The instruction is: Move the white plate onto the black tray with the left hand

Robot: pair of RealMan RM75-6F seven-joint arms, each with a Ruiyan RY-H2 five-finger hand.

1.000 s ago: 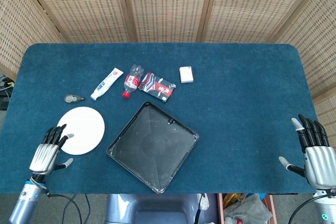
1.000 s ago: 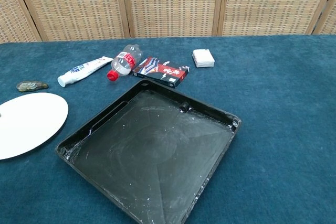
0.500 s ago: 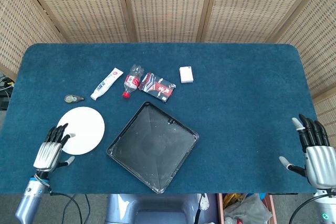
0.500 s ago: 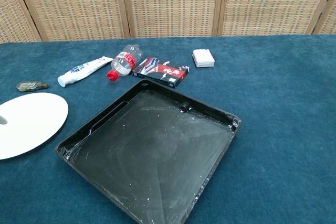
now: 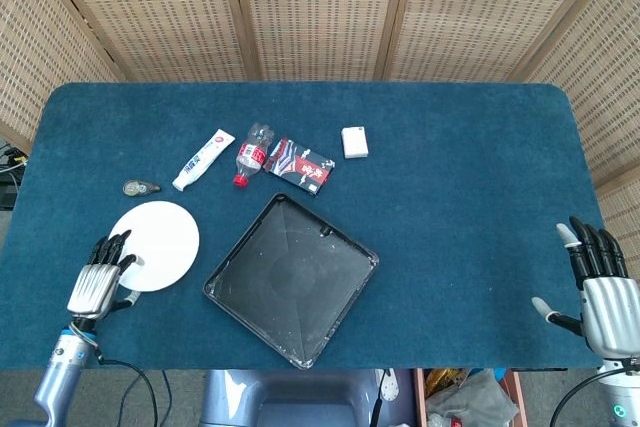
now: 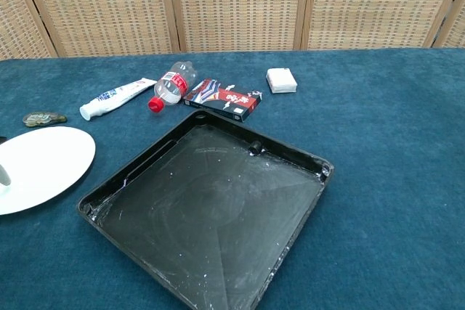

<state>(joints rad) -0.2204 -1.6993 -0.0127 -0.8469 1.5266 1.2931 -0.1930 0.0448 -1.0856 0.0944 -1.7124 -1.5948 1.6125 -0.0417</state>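
Note:
The white plate (image 5: pixel 160 242) lies at the table's front left; in the chest view the white plate (image 6: pixel 43 165) runs off the left edge. My left hand (image 5: pixel 97 282) is at the plate's left rim, fingers lying over the rim and thumb at its near edge, gripping it. One of its fingers (image 6: pixel 2 176) shows on the plate in the chest view. The black tray (image 5: pixel 290 282), set as a diamond, sits just right of the plate and apart from it; the black tray (image 6: pixel 211 215) holds nothing. My right hand (image 5: pixel 603 297) hangs open above the front right corner.
Behind the plate and tray lie a small grey item (image 5: pixel 141 187), a toothpaste tube (image 5: pixel 203 159), a plastic bottle (image 5: pixel 251 154) on its side, a dark snack packet (image 5: pixel 300 165) and a small white box (image 5: pixel 354 141). A woven screen stands behind the table.
My left hand has crept forward onto the plate's left rim, thumb drawn in to the edge. The plate has shifted slightly, its near edge rising in the chest view. The right hand is still.

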